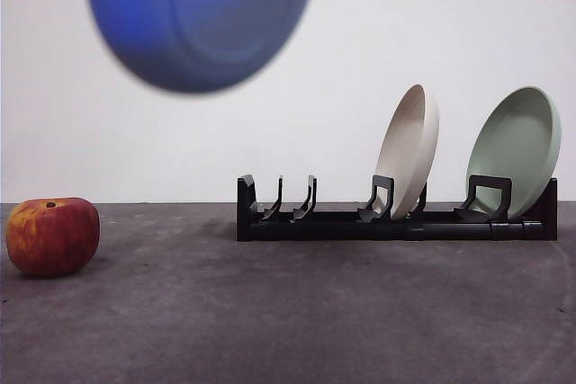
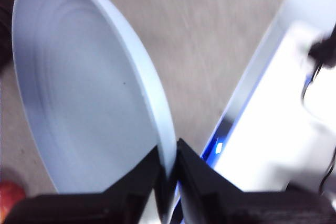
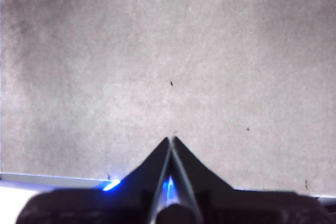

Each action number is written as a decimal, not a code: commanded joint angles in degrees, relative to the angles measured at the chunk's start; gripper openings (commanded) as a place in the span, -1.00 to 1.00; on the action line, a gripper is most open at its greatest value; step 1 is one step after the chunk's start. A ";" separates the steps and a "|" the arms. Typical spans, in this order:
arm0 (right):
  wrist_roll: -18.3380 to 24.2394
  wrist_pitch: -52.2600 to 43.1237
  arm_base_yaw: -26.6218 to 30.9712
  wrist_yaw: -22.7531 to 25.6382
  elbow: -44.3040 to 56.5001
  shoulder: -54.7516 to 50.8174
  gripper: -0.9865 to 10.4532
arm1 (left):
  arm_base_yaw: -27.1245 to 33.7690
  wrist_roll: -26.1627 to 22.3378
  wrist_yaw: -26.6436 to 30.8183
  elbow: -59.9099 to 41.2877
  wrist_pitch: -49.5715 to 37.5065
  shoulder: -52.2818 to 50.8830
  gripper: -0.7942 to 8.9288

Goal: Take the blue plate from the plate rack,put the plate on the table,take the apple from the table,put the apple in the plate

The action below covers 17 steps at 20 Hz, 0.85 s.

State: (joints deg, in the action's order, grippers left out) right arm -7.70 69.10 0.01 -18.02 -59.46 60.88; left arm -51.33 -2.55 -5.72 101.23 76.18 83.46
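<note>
The large round matte blue plate (image 1: 202, 15) is pinched at its rim by the left gripper (image 2: 168, 167), high above the grey speckled table (image 1: 297, 312); it should be levelled and lowered clear of the red apple (image 1: 52, 236). The right gripper (image 3: 171, 145) waits with jaws closed on nothing.

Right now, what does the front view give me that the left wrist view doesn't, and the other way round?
Front view only: the plate rack holding the beige plate and pale green plate. Left wrist only: the left gripper shut on the blue plate at its rim. Both show the blue plate in the air, the apple and the table.
</note>
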 commanded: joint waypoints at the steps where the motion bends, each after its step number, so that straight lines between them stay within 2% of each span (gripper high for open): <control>1: -0.22 -0.37 -0.04 0.00 -0.28 0.02 -0.82 | -4.31 -0.61 6.78 -5.53 -2.29 0.13 -0.85; 5: 0.02 -0.39 -0.04 0.02 -0.28 0.02 -0.82 | -9.94 0.02 10.14 -17.38 -12.31 0.13 -0.85; 8: 0.04 -0.90 -0.04 0.02 -0.28 0.02 -0.82 | -13.33 -0.02 18.84 -26.69 -19.80 0.81 -0.85; 10: 0.02 -1.53 -0.04 0.00 -0.28 0.02 -0.82 | -14.21 0.00 22.47 -31.10 -22.05 2.08 -0.85; 17: -0.28 -2.97 -0.04 0.00 -0.28 0.02 -0.82 | -14.38 -2.10 23.80 -35.87 -30.58 12.74 -0.85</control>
State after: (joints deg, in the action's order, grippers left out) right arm -7.73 66.41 0.01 -18.02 -59.46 60.88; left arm -65.67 -3.62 19.35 65.98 45.80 95.33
